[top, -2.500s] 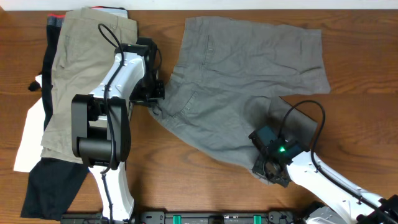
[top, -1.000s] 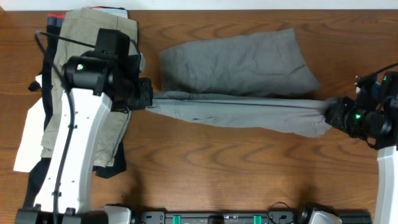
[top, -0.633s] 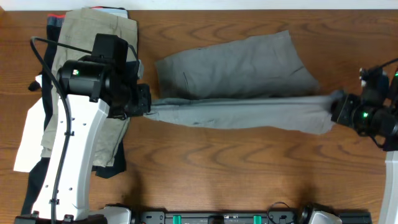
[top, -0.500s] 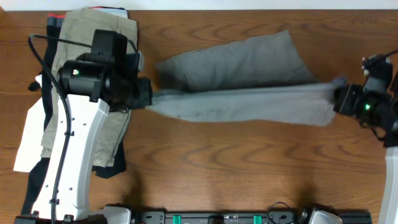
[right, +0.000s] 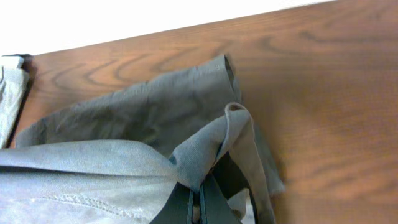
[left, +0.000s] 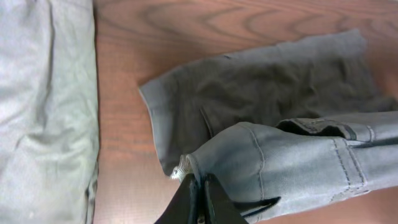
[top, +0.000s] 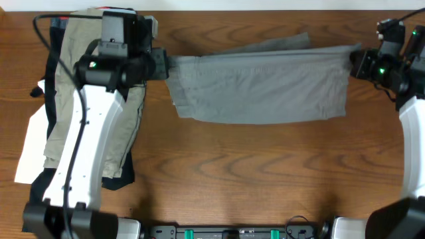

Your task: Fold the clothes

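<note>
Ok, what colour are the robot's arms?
Both are white shells with black joints. The left arm has a thin black cable looping off it and a small green light; the right arm has a green light too. The left tool and right tool end in slim black fingers.

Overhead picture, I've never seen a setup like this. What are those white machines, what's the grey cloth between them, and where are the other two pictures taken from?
Those are two robot arms at a wooden table, seen from a camera fixed above it. Each arm ends in a two-finger gripper. The left gripper and the right gripper each pinch one end of the grey shorts, which hang stretched between them. The other two pictures come from small cameras on the wrists, and each looks along its own closed fingers at the pinched fabric. Beside the left arm lie more clothes: tan shorts, a white garment and a black garment.
</note>
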Robot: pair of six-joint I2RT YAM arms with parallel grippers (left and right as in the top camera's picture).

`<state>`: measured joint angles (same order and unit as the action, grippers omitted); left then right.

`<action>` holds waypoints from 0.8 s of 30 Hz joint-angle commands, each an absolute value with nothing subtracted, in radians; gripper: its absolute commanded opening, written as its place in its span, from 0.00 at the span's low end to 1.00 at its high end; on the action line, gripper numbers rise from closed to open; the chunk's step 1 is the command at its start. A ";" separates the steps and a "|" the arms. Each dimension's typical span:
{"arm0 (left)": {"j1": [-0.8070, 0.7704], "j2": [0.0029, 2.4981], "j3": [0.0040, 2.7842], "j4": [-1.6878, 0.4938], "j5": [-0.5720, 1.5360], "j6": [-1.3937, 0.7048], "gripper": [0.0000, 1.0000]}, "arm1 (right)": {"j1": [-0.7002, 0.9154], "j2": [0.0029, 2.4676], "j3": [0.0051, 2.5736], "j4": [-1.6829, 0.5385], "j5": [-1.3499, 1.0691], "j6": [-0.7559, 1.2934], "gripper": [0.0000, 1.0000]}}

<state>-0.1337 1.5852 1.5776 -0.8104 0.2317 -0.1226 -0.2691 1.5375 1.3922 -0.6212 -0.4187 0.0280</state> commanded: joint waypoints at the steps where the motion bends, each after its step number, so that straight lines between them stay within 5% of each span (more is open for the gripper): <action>1: -0.108 1.639 1.575 -0.760 0.119 -0.102 0.06 | -0.264 1.586 1.412 -0.558 -0.330 0.013 0.01; 24: -0.108 1.936 1.575 -0.230 0.076 -0.102 0.06 | -0.141 1.974 1.412 -0.016 -0.307 0.030 0.01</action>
